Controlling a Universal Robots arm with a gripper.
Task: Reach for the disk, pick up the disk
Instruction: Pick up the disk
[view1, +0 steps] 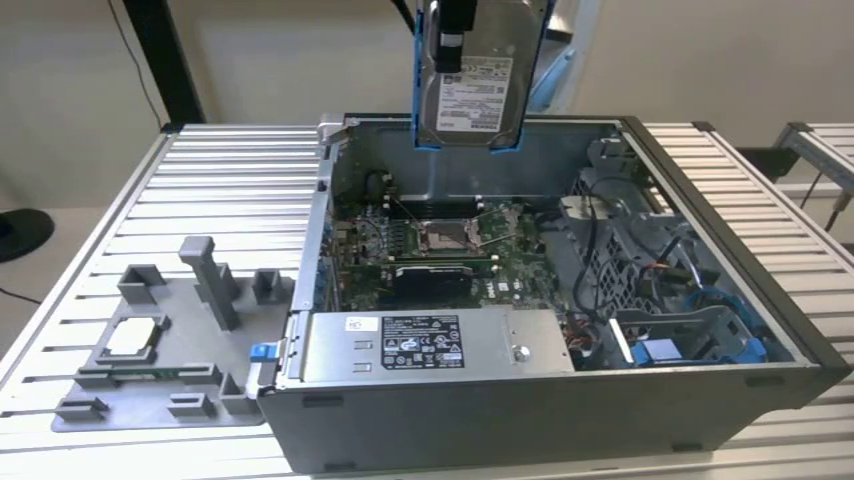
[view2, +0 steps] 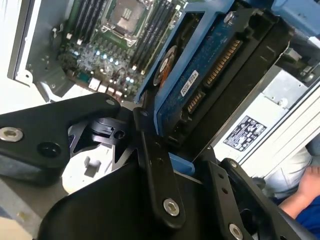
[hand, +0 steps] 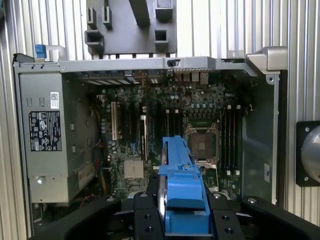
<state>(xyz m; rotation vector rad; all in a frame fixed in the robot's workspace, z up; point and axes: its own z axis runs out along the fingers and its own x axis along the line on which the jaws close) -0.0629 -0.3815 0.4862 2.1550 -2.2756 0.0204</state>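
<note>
Blue-railed silver metal disk (view1: 470, 85) hangs pinched in the black tool (hand: 184, 212), lifted above the open grey computer case (view1: 747, 300); a loose grip could drop it onto the green motherboard (view1: 441, 240).

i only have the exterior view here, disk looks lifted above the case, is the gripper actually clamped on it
Observer: Yes. In the second wrist view the gripper has its black fingers closed against the blue rails of the disk.
Operator: which side of the disk faces that camera
Observer: The circuit-board underside, with its connector pins showing.
Operator: what's straight below it
Observer: In the first wrist view the disk's blue rail hangs over the motherboard, beside the open processor socket.
Operator: anyone near the rig
Observer: A person's hand and blue sleeve show past the case in the second wrist view.
</note>
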